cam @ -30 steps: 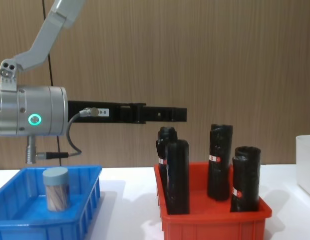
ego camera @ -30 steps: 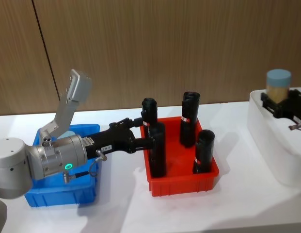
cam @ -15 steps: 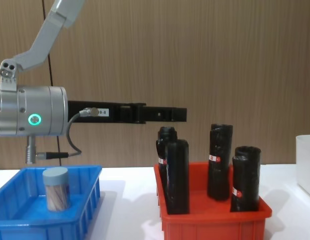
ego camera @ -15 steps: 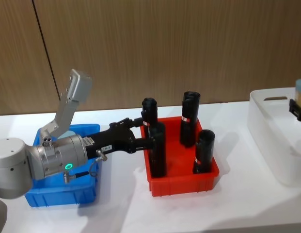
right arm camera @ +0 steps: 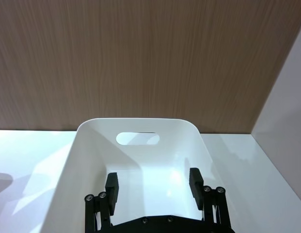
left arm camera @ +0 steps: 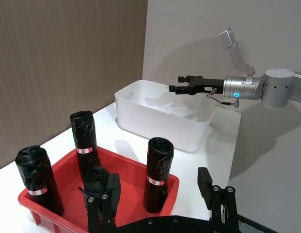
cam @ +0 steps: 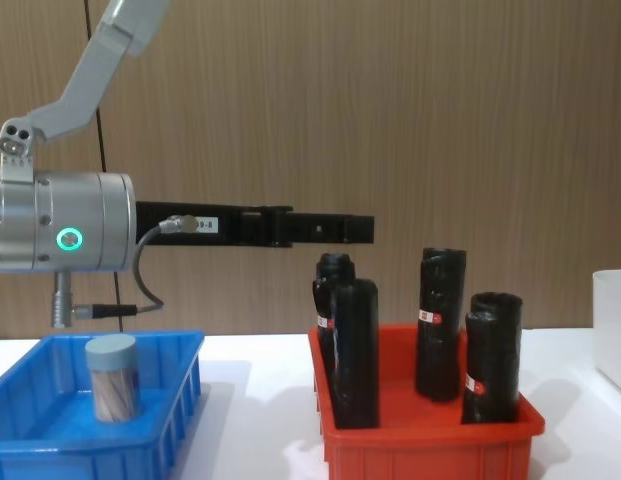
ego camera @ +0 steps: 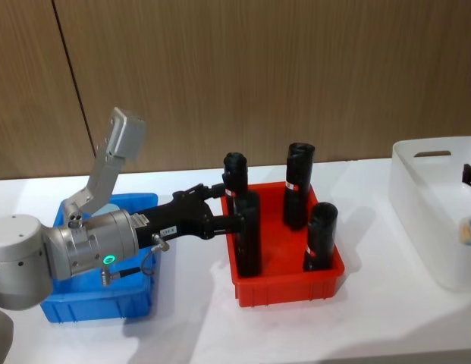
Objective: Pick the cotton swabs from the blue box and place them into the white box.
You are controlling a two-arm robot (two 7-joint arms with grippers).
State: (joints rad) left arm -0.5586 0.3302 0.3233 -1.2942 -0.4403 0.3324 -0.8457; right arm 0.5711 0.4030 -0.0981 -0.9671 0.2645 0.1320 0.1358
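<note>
Left gripper (cam: 362, 229): mine, fingers apart, nothing held, stretched level above the red bin (cam: 430, 455) and its black rolls (cam: 355, 350). One tub of cotton swabs (cam: 113, 377) stands upright in the blue box (cam: 90, 455), lid up, long axis vertical. It lies below my left gripper and back toward the wrist, not ahead of the fingertips. I judge the next reach means pulling back and going down. My left arm is the nearer one.

Right gripper (right arm camera: 152, 175): fingers apart, empty, over the white box (right arm camera: 92, 145), well apart from the blue box with the red bin between.

Hidden: in the head view my left arm covers that tub. A pale shape inside the white box is cut off at the frame edge. It may be a swab tub; I cannot tell.
</note>
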